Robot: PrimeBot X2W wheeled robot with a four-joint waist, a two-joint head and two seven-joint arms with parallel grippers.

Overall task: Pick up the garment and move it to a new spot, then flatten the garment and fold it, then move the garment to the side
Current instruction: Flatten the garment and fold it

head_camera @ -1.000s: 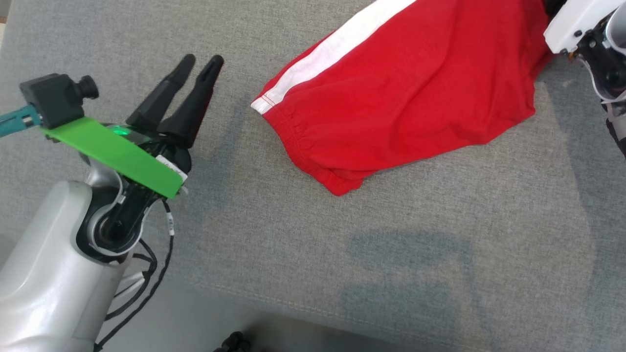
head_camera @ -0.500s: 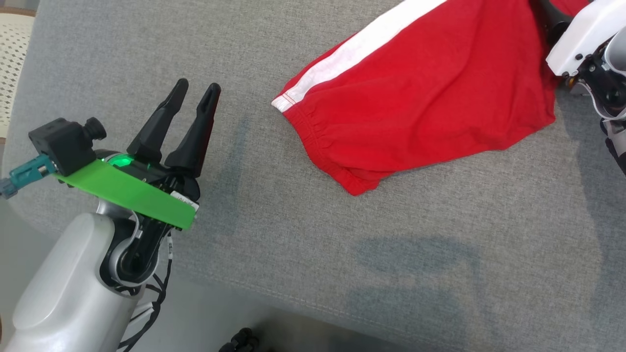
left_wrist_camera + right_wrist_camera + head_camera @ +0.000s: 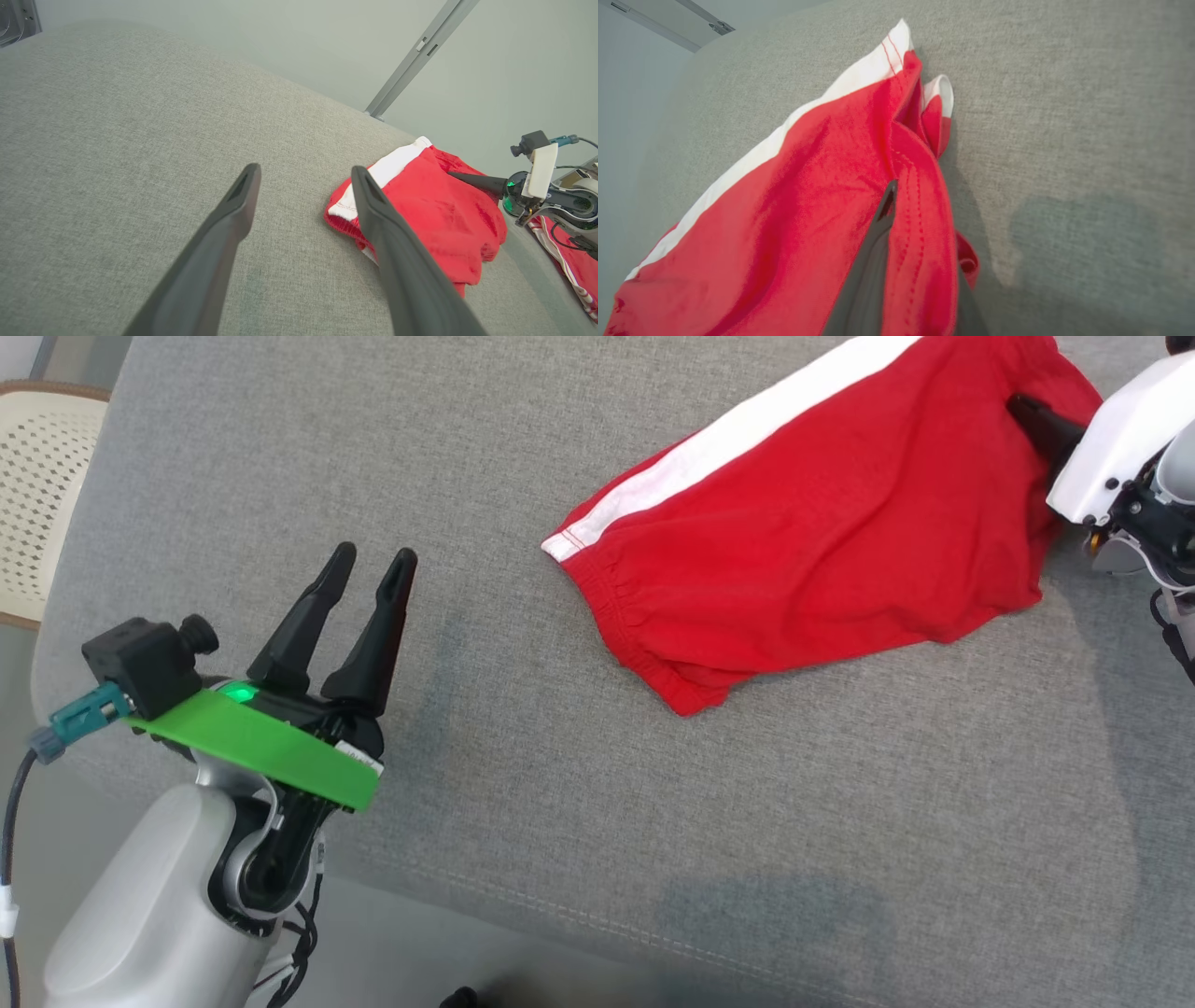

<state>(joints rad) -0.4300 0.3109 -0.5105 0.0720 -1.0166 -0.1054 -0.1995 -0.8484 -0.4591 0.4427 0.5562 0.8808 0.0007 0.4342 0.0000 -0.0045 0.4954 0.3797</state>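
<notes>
Presently, the right gripper (image 3: 1034, 418) is clamped on the garment (image 3: 822, 541). In the right wrist view a stitched red fold runs between its two dark fingers (image 3: 873, 252), and one finger is partly covered by cloth. The grasp is at the garment's right-hand edge as seen from the head.

The left gripper (image 3: 375, 560) holds nothing. Its fingers are moderately parted and point towards the far side of the surface (image 3: 653, 821). It sits well apart from the garment, to the left of it, near the surface's front edge. A green plate (image 3: 252, 747) carrying a small black camera (image 3: 149, 653) is fixed at its wrist.

The garment is a pair of red shorts with a white side stripe (image 3: 747, 429). It lies on the grey fabric-covered surface in the upper right of the head view. Its elastic waistband (image 3: 635, 635) faces the left gripper. The cloth is creased and not flat.

A seam (image 3: 579, 910) runs along the surface's near edge. A cream perforated chair (image 3: 37, 495) stands beyond the surface's left corner. In the left wrist view another red cloth with white stripes (image 3: 572, 270) lies on the surface, below the right arm.
</notes>
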